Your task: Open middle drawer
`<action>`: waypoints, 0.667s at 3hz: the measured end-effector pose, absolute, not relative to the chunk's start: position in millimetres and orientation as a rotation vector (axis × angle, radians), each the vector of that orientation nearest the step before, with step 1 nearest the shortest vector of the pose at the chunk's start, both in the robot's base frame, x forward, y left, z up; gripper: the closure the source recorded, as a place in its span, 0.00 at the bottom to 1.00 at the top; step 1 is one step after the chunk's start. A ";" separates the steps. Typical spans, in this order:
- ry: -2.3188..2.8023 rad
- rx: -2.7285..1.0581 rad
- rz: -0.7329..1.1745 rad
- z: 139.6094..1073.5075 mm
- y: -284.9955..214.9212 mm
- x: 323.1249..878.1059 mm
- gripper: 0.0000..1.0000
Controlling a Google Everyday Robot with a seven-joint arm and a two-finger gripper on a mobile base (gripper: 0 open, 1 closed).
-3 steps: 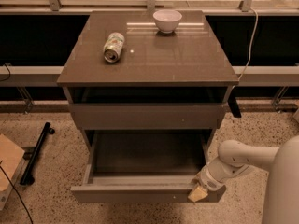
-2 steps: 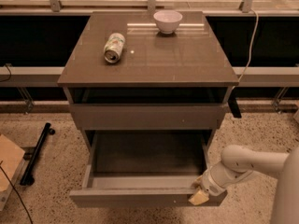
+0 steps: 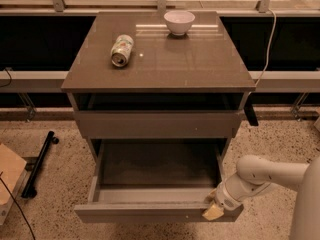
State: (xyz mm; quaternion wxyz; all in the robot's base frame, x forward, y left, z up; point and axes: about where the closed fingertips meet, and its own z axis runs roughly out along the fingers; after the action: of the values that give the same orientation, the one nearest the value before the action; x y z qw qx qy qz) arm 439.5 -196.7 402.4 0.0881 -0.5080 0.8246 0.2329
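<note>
Floor (image 3: 280, 134) of speckled stone runs under one grey-brown cabinet (image 3: 160, 64), which stands before a dark glazed wall. Two drawers show: the top drawer (image 3: 157, 125) pushed in, and the drawer (image 3: 150, 213) below it pulled well out. One white arm (image 3: 270, 173) reaches in from the right. The gripper (image 3: 212, 213) sits at that drawer front's right corner; whether it grips cannot be told. On top are one white bowl (image 3: 179, 21) and one can (image 3: 122, 50) lying on its side.
</note>
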 end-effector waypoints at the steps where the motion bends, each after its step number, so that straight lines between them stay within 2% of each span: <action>1: 2.468 -1.475 0.736 394.6 -199.8 415.0 0.64; 2: 2.468 -1.475 0.737 402.3 -199.8 416.8 0.39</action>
State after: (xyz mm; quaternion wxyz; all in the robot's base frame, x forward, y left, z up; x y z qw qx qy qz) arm 416.8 -199.8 402.3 0.0866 -0.4952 0.8284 0.2472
